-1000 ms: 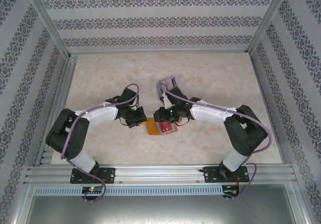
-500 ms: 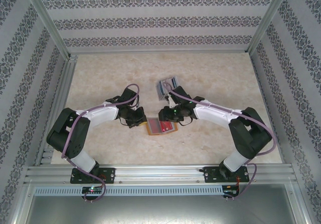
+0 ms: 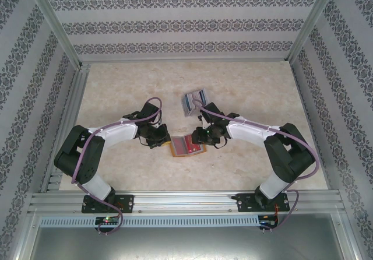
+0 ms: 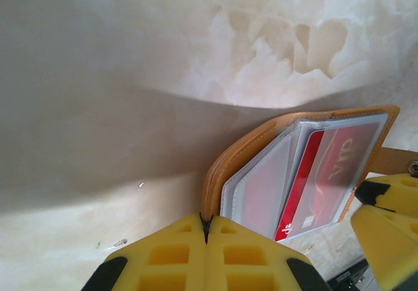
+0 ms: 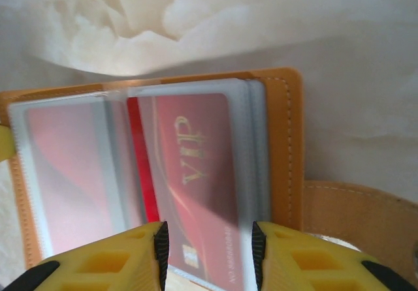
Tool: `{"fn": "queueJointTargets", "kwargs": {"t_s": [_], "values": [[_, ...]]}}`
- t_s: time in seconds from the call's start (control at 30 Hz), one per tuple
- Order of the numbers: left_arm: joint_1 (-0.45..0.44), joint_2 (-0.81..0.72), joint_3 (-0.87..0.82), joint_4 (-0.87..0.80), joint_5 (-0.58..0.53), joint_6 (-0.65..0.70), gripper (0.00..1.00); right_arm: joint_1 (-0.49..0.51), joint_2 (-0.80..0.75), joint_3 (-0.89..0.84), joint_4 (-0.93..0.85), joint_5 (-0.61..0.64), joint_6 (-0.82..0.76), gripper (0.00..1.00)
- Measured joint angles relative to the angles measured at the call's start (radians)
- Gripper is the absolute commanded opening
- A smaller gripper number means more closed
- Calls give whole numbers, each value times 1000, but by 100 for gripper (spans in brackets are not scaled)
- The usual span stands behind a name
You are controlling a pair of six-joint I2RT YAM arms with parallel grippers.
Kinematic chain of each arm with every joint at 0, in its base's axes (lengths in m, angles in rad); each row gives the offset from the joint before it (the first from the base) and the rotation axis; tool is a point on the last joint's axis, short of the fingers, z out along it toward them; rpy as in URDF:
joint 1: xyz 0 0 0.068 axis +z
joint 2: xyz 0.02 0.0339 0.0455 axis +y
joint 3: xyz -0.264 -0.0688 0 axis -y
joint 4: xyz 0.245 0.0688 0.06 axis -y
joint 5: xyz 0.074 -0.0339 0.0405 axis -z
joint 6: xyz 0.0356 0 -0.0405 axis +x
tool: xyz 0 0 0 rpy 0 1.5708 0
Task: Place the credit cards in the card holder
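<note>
Right gripper has backed off to its own side. A second ago it sat right over the card holder; now the holder lies uncovered and spread open just ahead of its tips.

- Right jaws: parted by a narrow gap and slightly wider than before, clamping nothing. The red card sits flat inside a clear sleeve, with its near edge in line with the gap.
- Left gripper hasn't moved and its jaws are fully closed. The holder's orange edge runs up to the fingertip seam, but I can't tell whether it's pinched or just pinned down.
- Left arm looks like it's anchoring the holder while the right arm loads it.

Read: the release and retreat suggest the red card is seated, so that insert is probably done.

The grey-blue cards are still stacked on the table, beyond the right jaws and apart from the holder. Task not finished; the likely next move is for the right arm to fetch one of them.
</note>
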Motion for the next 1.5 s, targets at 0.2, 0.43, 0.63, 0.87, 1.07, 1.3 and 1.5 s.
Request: {"fn": "queueJointTargets", "kwargs": {"t_s": [0.2, 0.43, 0.63, 0.87, 1.07, 1.3, 1.5], "values": [[0, 0, 0, 0, 0, 0, 0, 2, 25, 0, -1, 10, 0, 41], [0, 4, 0, 16, 7, -1, 0, 13, 31, 0, 14, -4, 4, 41], [0, 6, 0, 22, 14, -1, 0, 15, 30, 0, 48, -48, 21, 42], [0, 7, -2, 22, 13, -1, 0, 15, 7, 0, 137, -158, 90, 42], [12, 18, -7, 23, -4, -1, 0, 29, 5, 0, 293, -283, 197, 42], [11, 19, -7, 27, 15, 0, 0, 66, 30, 12, 404, -367, 248, 42], [11, 19, -7, 24, 14, 1, 7, 43, 22, 10, 343, -311, 212, 42]]}}
